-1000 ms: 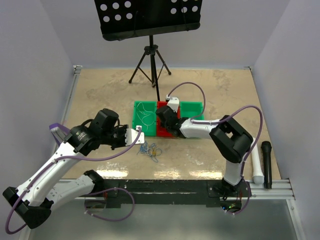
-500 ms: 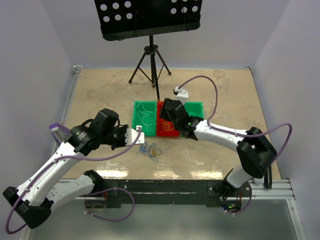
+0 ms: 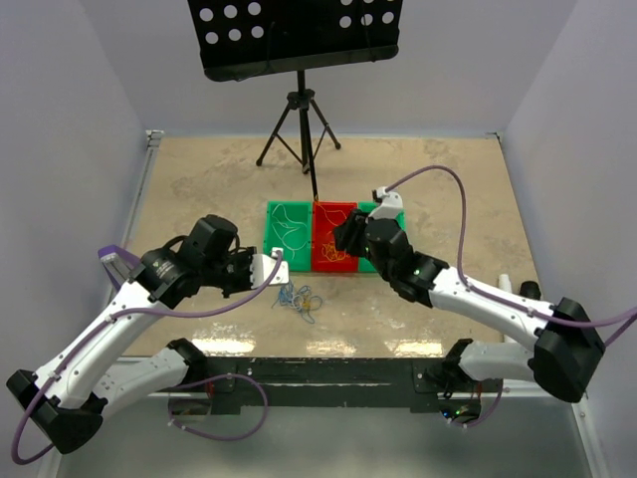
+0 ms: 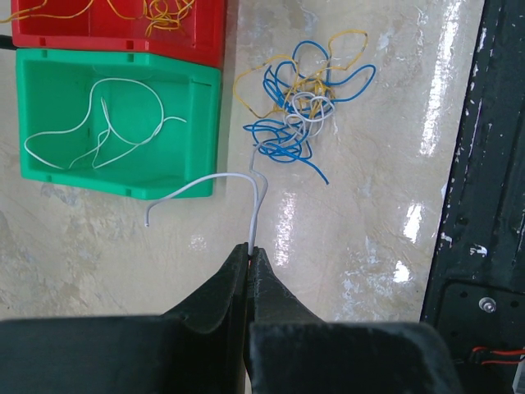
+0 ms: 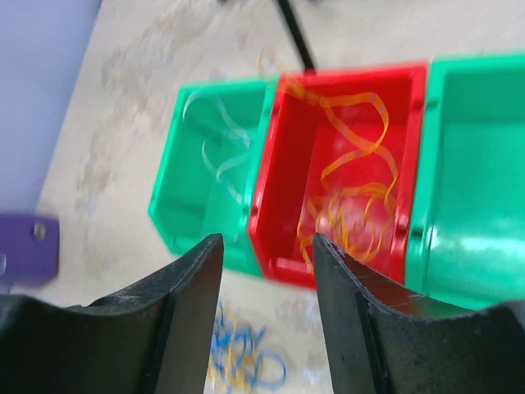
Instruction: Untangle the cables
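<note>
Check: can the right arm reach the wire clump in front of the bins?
Probably yes: the right gripper hangs open over the red bin, the clump lies on bare table just nearer, nothing between.

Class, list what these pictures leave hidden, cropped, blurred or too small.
Right green bin: cropped by right wrist view's edge; right arm partly covers it from above.
Red bin: cropped by left wrist view's top edge.
Cable clump: blurred in right wrist view, tiny from above.

I saw the beige table [image 3: 199, 179] carrying a green bin [image 3: 299, 254], a red bin [image 3: 323, 224] touching it, a second green bin [image 3: 366, 209], a tripod [image 3: 299, 129] behind, and the cables [image 3: 299, 299] clumped nearby.
</note>
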`<state>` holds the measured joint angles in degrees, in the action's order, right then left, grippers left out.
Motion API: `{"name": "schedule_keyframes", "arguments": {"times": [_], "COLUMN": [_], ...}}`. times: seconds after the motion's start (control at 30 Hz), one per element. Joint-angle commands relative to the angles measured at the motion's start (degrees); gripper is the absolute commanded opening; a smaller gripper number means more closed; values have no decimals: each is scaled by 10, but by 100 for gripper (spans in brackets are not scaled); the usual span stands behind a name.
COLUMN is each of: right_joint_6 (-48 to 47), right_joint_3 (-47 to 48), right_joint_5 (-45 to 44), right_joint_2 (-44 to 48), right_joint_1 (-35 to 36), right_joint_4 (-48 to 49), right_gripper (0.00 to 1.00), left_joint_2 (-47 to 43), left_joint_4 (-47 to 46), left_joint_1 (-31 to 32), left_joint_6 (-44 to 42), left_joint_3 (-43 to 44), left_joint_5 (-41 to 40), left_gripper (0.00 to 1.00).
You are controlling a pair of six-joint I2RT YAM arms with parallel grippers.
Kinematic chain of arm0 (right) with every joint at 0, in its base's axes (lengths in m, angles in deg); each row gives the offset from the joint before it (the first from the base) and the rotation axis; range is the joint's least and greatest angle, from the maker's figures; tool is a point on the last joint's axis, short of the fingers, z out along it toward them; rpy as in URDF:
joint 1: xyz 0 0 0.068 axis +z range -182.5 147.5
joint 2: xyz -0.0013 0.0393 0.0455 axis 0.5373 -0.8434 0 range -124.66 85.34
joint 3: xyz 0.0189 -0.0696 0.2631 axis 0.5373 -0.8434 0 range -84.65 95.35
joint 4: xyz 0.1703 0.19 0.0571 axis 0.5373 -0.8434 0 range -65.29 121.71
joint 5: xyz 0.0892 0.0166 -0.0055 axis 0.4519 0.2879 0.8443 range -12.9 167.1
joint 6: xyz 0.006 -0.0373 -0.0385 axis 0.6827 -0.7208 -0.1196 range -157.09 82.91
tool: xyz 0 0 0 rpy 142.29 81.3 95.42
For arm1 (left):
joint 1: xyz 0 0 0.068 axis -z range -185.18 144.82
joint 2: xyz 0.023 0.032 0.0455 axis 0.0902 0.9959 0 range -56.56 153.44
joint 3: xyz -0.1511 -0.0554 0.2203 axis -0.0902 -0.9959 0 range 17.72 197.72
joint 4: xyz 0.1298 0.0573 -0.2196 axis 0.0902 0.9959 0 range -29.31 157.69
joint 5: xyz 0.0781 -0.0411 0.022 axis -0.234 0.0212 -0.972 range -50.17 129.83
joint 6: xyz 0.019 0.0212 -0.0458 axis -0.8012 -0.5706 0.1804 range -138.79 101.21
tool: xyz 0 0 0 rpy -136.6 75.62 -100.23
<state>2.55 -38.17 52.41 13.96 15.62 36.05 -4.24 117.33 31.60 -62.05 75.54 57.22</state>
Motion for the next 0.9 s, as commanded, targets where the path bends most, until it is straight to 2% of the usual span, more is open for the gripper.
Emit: {"name": "schedule_keyframes", "arguments": {"times": [0.0,0.23,0.53,0.73,0.87], "right_joint_6": [-4,28,19,13,14], "right_joint_3": [-86,-153,-132,-118,-118], "right_joint_5": [74,101,105,106,98], "right_joint_2": [44,23,-47,-91,-91], "right_joint_1": [54,172,186,195,196], "right_joint_4": [39,95,127,125,121], "right_gripper": [50,49,50,44,36], "left_joint_2": [5,-1,1,-2,-3], "left_joint_4": [-20,-32,-31,-31,-33], "left_joint_1": [-1,-1,-2,-1,-2], "left_joint_6": [20,13,9,7,6], "left_joint_3": [26,-15,-19,-23,-26], "left_joint_5": [10,-14,-19,-20,-22], "left_gripper": [0,0,0,0,0]}}
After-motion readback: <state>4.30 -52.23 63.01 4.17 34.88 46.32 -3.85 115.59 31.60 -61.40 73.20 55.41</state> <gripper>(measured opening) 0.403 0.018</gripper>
